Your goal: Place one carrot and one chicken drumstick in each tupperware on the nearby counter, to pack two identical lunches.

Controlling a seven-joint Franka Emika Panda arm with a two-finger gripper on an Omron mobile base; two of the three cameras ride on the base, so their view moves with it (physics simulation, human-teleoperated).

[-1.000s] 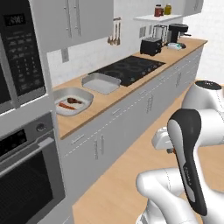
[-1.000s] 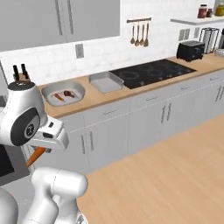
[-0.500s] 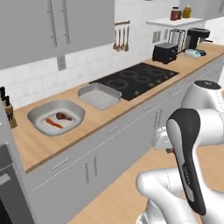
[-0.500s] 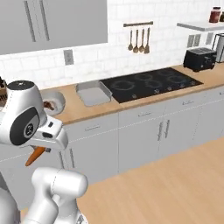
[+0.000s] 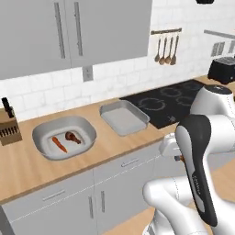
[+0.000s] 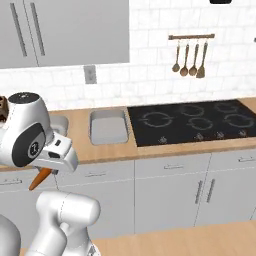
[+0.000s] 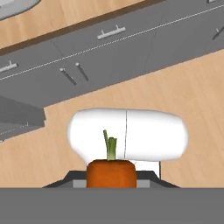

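The jaws are closed on an orange carrot with a green stem [image 7: 110,171], off the light wood counter [image 5: 27,170], where the wide grey bowl-like tupperware [image 5: 85,127] holding a second carrot [image 5: 59,144] and a brown drumstick [image 5: 72,137] sits left of the smaller rectangular grey tupperware [image 5: 124,117], near the back edge.

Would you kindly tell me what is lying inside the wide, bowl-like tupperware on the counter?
The wide tupperware holds one carrot and one chicken drumstick, lying side by side. In the right base view the robot's arm covers most of this container.
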